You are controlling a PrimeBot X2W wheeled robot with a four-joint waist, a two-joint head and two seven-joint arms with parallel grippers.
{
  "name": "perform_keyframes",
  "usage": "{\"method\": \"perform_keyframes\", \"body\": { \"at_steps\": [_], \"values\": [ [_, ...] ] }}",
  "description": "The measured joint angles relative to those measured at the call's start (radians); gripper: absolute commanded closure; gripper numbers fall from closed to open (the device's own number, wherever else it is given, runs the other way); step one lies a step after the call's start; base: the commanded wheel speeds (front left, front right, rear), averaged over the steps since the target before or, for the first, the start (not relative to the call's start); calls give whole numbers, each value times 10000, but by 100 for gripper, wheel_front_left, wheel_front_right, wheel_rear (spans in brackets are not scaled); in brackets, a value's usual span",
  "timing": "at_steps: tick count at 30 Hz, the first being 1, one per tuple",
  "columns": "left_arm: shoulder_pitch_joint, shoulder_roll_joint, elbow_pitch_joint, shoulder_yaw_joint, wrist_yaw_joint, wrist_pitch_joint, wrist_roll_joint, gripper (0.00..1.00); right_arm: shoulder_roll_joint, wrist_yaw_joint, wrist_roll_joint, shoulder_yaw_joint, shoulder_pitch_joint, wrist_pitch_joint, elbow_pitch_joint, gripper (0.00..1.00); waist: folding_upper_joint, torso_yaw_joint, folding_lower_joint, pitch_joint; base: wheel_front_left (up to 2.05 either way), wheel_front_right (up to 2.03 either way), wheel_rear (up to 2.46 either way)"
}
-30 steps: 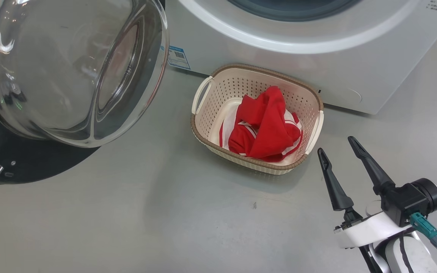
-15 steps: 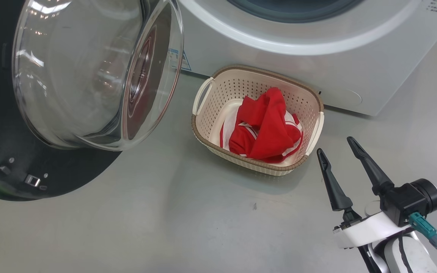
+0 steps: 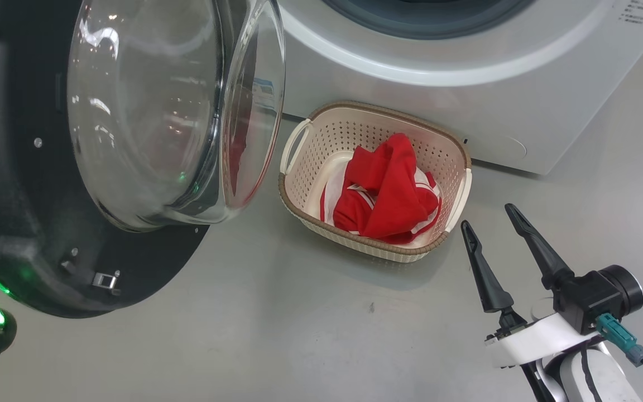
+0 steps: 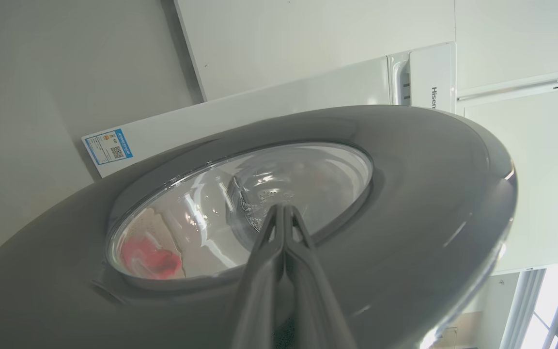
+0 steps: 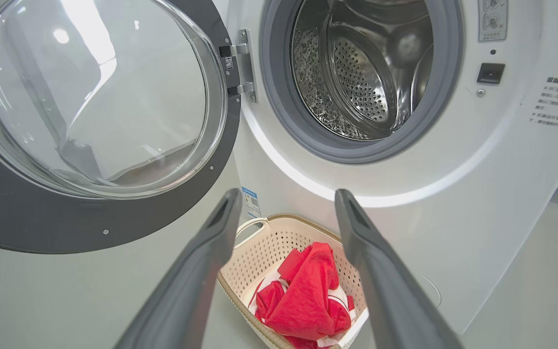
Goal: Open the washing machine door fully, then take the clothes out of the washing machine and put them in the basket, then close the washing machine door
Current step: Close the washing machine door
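Washing machine door (image 3: 132,139), round, black-rimmed, bulging clear glass, stands open at nine o'clock of the cream perforated basket (image 3: 344,134) holding red striped clothes (image 3: 388,195). Left gripper (image 4: 283,209) pinched shut; right gripper (image 3: 486,216) spread wide, empty.

Bright, even light; glare streaks the washing machine door (image 3: 148,111), and the near fingers (image 5: 187,291) blur softly.
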Motion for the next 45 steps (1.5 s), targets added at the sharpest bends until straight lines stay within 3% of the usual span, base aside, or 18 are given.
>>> {"method": "perform_keyframes", "body": {
  "at_steps": [16, 29, 45],
  "values": [
    [1233, -700, -2566, -525, 0, 1348, 194, 100, 257, 2, 82, 249, -199, -77, 144, 0, 0, -708, 0, -11, 0, 0, 0],
    [1626, -897, -3503, -894, 0, 1902, 662, 100, 435, 2, 219, 422, -477, -90, 242, 0, 0, -1634, 0, 61, 0, 0, 0],
    [1629, -1095, -3582, -1446, 0, 2192, 1174, 100, 640, -2, 593, 554, -835, -121, 412, 0, 0, -3403, 0, 164, 0, 0, 0]
  ]
}}
